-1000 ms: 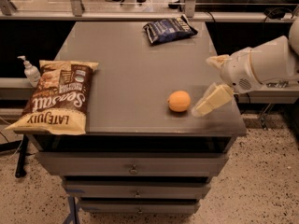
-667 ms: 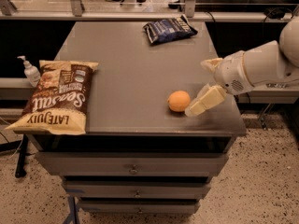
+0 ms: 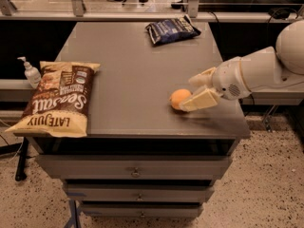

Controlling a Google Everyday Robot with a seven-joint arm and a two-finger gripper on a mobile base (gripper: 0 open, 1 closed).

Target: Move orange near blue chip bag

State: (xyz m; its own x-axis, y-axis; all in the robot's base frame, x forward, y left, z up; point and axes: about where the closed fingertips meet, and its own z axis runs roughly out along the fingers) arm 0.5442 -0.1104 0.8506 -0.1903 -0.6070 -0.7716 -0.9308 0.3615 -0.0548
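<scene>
The orange [image 3: 177, 98] sits on the grey cabinet top [image 3: 123, 70], toward its front right. The blue chip bag [image 3: 172, 30] lies at the far edge of the top, well behind the orange. My gripper [image 3: 187, 94] comes in from the right on a white arm and is open. Its near finger [image 3: 200, 100] lies against the front right side of the orange. Its far finger [image 3: 202, 77] is just behind and to the right of the fruit. The orange is partly between the fingers and rests on the top.
A large brown-and-yellow Late July chip bag [image 3: 59, 99] lies at the front left and overhangs the edge. A hand sanitizer pump bottle [image 3: 31, 72] stands on a ledge to the left. Drawers [image 3: 135, 167] are below the top. A glass partition runs behind.
My gripper has moved left toward the orange, and its open fingers now reach around the fruit's right side. The orange has shifted slightly back; both bags have not moved.
</scene>
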